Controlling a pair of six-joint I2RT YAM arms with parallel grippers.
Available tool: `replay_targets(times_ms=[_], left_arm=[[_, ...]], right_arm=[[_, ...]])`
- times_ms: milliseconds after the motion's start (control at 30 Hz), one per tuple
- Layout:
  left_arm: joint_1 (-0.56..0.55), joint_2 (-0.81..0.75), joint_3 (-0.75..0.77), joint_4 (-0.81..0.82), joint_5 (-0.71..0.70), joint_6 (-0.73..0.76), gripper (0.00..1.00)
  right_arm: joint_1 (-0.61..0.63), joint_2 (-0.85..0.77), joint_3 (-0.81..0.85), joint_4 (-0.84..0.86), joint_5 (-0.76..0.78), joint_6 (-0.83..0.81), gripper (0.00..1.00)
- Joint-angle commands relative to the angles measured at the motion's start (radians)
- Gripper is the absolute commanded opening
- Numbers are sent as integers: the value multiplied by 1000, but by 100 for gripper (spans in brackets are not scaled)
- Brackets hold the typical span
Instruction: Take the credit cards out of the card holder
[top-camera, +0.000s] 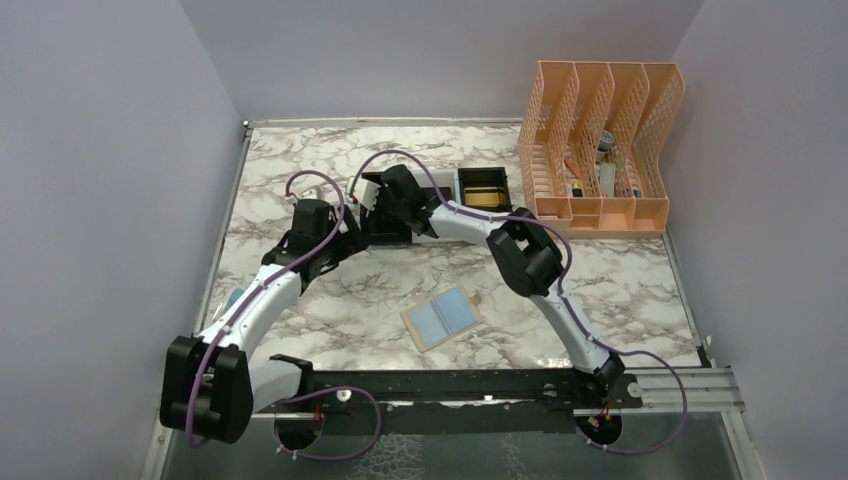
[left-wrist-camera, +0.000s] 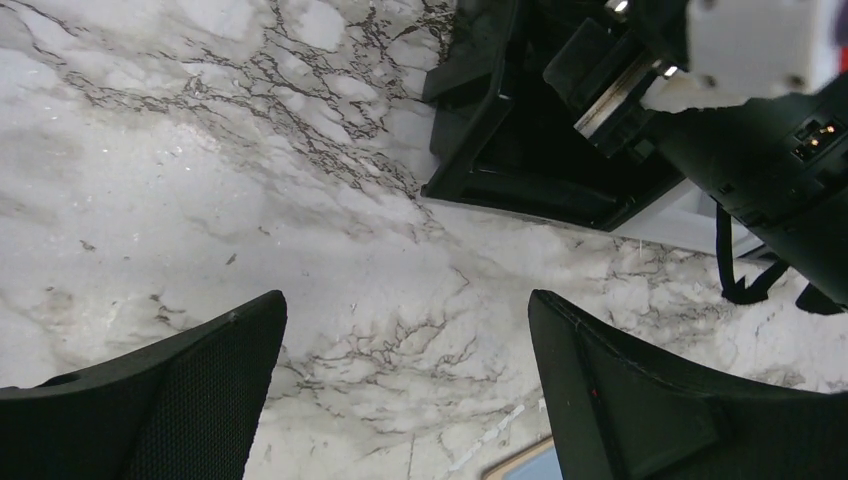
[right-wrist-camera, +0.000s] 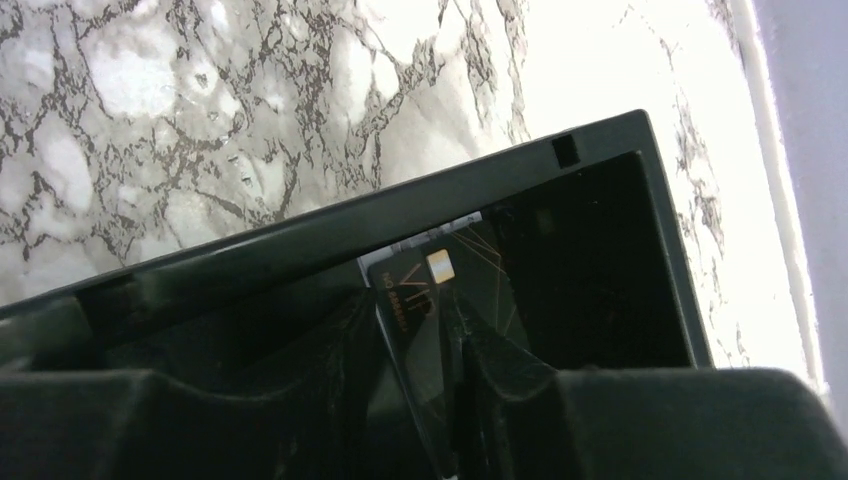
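Observation:
The card holder (top-camera: 442, 317) lies open on the marble table, its bluish clear pockets facing up; one corner (left-wrist-camera: 525, 465) shows in the left wrist view. A dark grey credit card (right-wrist-camera: 420, 290) with gold lettering stands tilted between the fingers of my right gripper (right-wrist-camera: 425, 330) inside the black bin (right-wrist-camera: 400, 205). The jaws stand apart around it, not clamped flat on it. A gold credit card (top-camera: 484, 197) lies in a second black bin (top-camera: 462, 190). My left gripper (left-wrist-camera: 405, 340) hangs open over bare marble just left of the black bin (left-wrist-camera: 520, 170).
A peach mesh file organizer (top-camera: 600, 140) stands at the back right. Both grippers (top-camera: 350, 228) (top-camera: 378, 200) sit close together at the black bin (top-camera: 388, 235). The right arm's wrist (left-wrist-camera: 780, 150) fills the top right of the left wrist view.

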Motion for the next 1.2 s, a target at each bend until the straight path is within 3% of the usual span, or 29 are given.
replay_targets(times_ms=[0, 367, 533, 800, 900, 967, 1067, 1133, 1167], left_arm=[[6, 61, -23, 144, 12, -87, 93], [8, 25, -49, 154, -130, -132, 91], [9, 21, -62, 159, -151, -139, 91], [9, 16, -76, 164, -134, -133, 91], [10, 7, -78, 164, -132, -131, 91], [9, 2, -77, 166, -128, -128, 91], [11, 1, -72, 167, -124, -125, 91], [11, 2, -67, 165, -121, -125, 91], [11, 1, -66, 165, -120, -125, 91]], right_arm=[[-4, 53, -30, -8, 26, 13, 26], [-14, -52, -64, -22, -158, 111, 2], [-24, -105, -71, -76, -264, 144, 1], [-32, -171, -109, -63, -282, 154, 1], [-33, -187, -113, -50, -219, 149, 18], [-33, -190, -127, -33, -175, 122, 35], [-33, -160, -105, -35, -111, 84, 48], [-33, -133, -78, -64, -100, 54, 71], [-33, -118, -64, -74, -94, 46, 72]])
